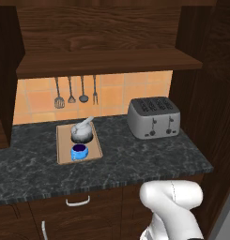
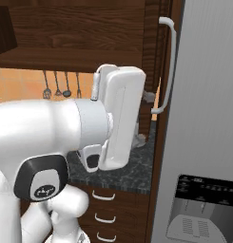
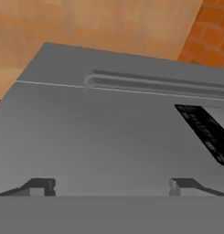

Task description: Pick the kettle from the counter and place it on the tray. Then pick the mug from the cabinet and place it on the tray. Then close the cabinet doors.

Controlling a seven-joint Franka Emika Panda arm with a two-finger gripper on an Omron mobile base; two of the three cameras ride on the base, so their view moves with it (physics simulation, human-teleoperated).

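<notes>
The kettle [image 1: 82, 131] sits on the tray [image 1: 63, 157], at its far end, and the blue mug [image 1: 79, 152] stands on the same tray just in front of it, nearly touching. The tray lies flat on the dark counter [image 1: 149, 157], with a silver toaster [image 1: 153, 117] well apart to its right and four utensils [image 1: 75, 91] hanging on the orange tiled wall behind. Above, the cabinet [image 1: 107, 62] shelf shows between open doors [image 1: 3, 84]. In the hand view, the gripper [image 3: 111, 186] has its two dark fingers [image 3: 40, 186] spread wide, pinching nothing. Beyond the fingers is a grey fridge [image 3: 109, 137] with a long bar handle [image 3: 154, 82], and a black panel [image 3: 207, 132] lies past the right finger.
</notes>
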